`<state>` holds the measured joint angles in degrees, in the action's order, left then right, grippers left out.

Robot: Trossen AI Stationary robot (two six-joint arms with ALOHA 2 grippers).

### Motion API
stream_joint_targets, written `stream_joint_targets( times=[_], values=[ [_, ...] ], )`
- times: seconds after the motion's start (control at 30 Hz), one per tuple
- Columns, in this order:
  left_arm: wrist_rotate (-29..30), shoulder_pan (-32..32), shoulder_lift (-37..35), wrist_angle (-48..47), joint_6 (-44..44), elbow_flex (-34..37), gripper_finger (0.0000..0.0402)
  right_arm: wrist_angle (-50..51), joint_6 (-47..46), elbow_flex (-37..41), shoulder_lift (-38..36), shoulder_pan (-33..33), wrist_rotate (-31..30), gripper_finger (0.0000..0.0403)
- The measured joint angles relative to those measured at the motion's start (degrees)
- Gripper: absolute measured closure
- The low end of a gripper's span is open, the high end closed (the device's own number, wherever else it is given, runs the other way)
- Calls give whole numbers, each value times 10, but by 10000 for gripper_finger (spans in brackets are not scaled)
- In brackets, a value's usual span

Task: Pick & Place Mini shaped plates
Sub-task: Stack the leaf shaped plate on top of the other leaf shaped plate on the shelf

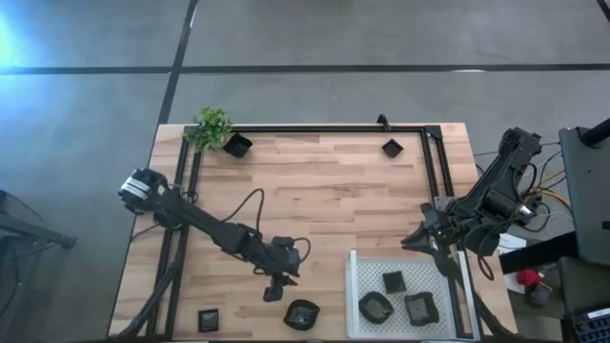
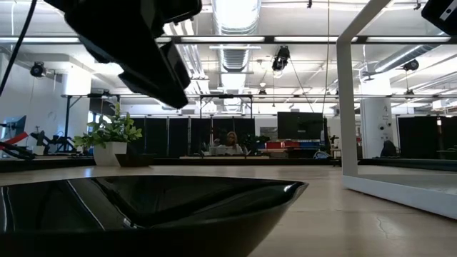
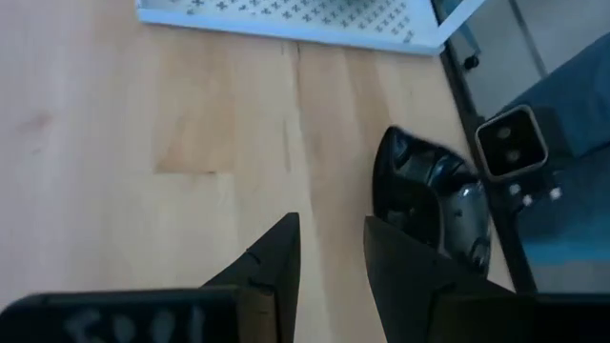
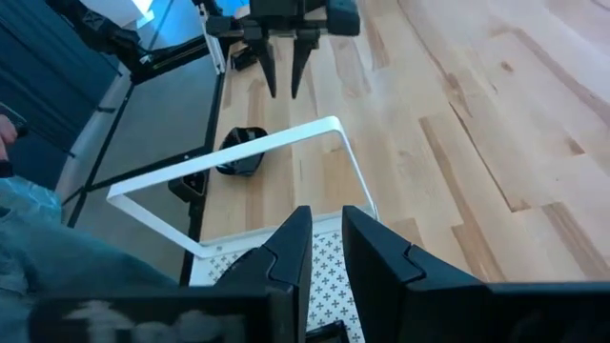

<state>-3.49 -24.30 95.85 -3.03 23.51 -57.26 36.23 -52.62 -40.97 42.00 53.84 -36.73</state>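
Mini shaped plates, small and black, lie about the wooden table. One rounded plate rests flat near the front edge, and my left gripper hangs open just above and beside it. In the left wrist view that plate lies outside one finger, with bare wood between the fingers. Another plate sits near the front left, and two more at the far edge. Three plates lie in the white perforated tray. My right gripper hovers open over the tray's far edge, holding nothing.
A small green plant stands at the far left corner. A black frame runs along the table's far and side edges. The tray's white bail handle arches over its left end. Bare wood fills the table's middle.
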Motion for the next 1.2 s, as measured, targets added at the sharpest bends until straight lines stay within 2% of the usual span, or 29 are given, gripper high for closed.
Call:
stream_joint_targets(
  times=[0.27, 0.5, 0.63, 1.2],
  values=[
    [-2, -7, 55, 24, 8, -40, 291, -1, 36, 0, 0, 0, 0, 344],
    [-53, -28, 125, 24, 5, -87, 291, 0, 54, 0, 0, 0, 1, 346],
    [-60, -34, 150, 24, 5, -109, 291, 0, 68, 0, 0, 0, 1, 346],
    [-54, -33, 155, -30, 12, -118, 291, 9, 79, 0, -3, 0, 5, 346]
  ],
)
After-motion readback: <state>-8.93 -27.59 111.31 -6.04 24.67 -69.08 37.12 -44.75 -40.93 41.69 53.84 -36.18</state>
